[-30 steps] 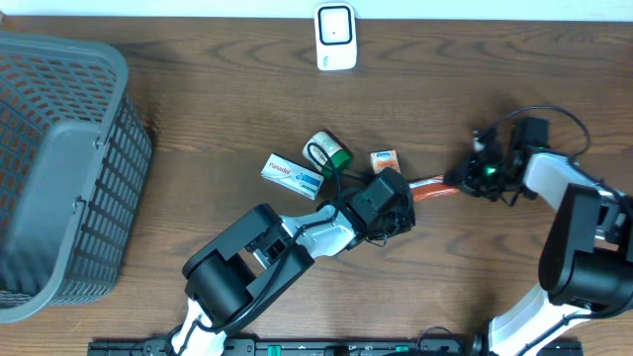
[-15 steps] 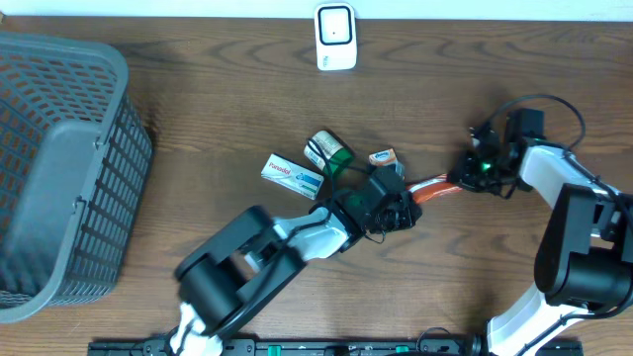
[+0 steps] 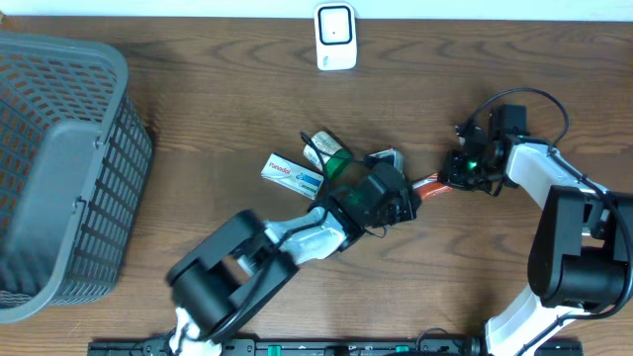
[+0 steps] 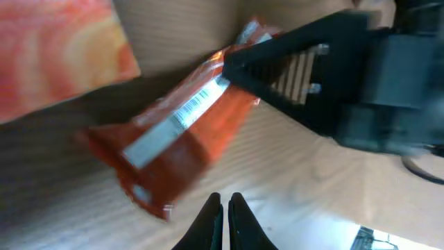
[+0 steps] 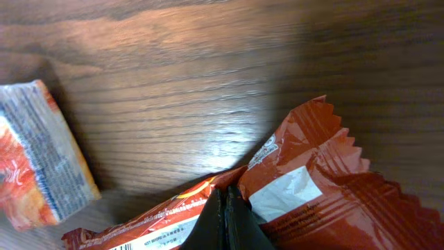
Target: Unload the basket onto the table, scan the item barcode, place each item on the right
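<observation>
Firmly closed, the right tool (image 5: 223, 203) pinches the red snack packet (image 5: 326, 201).

An orange-red packet (image 4: 198, 142) is shown slanting across mid-frame, its barcode strip (image 4: 182, 117) facing up. Its upper end is pinched by the right gripper (image 4: 232, 62). The left gripper (image 4: 223, 212) is seen closed at bottom centre.

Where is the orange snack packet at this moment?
In the overhead view, the orange snack packet is right of centre, between the left gripper and the right gripper, which pinches its right end.
</observation>
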{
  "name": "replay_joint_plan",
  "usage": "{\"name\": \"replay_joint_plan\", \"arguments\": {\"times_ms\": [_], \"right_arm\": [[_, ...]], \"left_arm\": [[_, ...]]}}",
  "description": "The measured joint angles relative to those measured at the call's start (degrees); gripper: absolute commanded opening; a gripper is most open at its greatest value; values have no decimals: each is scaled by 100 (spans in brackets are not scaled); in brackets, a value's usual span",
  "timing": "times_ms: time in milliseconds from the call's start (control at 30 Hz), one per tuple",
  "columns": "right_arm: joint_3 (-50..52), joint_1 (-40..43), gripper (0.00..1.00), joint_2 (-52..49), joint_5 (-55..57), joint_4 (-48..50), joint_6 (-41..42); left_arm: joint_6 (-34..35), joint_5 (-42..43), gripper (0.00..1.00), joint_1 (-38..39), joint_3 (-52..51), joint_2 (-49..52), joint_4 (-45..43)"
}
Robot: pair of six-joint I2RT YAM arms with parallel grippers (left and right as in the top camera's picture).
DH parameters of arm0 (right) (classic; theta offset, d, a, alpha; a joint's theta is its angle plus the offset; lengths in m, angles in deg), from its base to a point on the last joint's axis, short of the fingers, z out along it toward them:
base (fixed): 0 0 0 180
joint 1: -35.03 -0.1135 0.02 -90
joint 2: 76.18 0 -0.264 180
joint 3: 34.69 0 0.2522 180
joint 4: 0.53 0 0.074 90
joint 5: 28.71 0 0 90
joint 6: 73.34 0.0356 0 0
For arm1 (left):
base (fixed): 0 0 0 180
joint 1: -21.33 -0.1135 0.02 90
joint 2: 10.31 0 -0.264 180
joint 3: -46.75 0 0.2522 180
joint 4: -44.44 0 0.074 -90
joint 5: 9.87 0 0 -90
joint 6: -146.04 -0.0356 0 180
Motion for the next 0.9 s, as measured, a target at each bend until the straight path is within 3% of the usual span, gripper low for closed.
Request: {"name": "replay_joint_plan", "arguments": {"times_ms": [433,800,900], "right_arm": [[330,-208,1,164,-15,391,11],[415,-208,1,205,-39,505,70],[415,-208,13,205,-39,505,85]], "left_arm": [[262,114,7,-409,0,319,-533],[330,-20,7,-422,0,337,-365],[433,-70,7,-398,0,461,-452]]}}
